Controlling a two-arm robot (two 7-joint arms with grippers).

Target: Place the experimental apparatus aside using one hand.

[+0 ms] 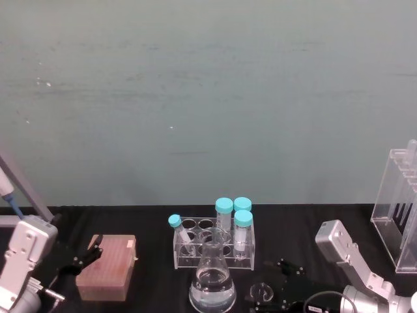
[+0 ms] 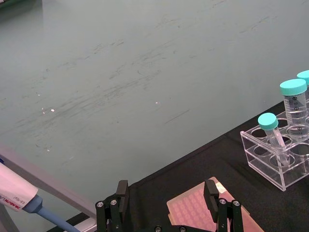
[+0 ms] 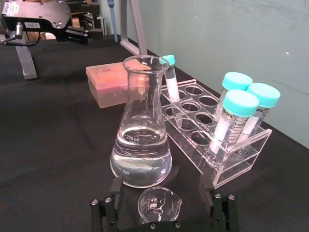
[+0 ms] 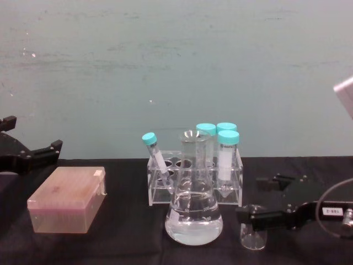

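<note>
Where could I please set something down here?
Bare black cloth lies between the pink tip box and the tube rack, and between the rack and the acrylic stand. Crowded around the flask, beaker and right tool.

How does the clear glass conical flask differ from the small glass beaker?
The conical flask is tall, narrow-necked, holding clear liquid; the small beaker is short, wide, seemingly empty. The right gripper, open, straddles the beaker; the flask stands free. Both are upright clear glass.
</note>
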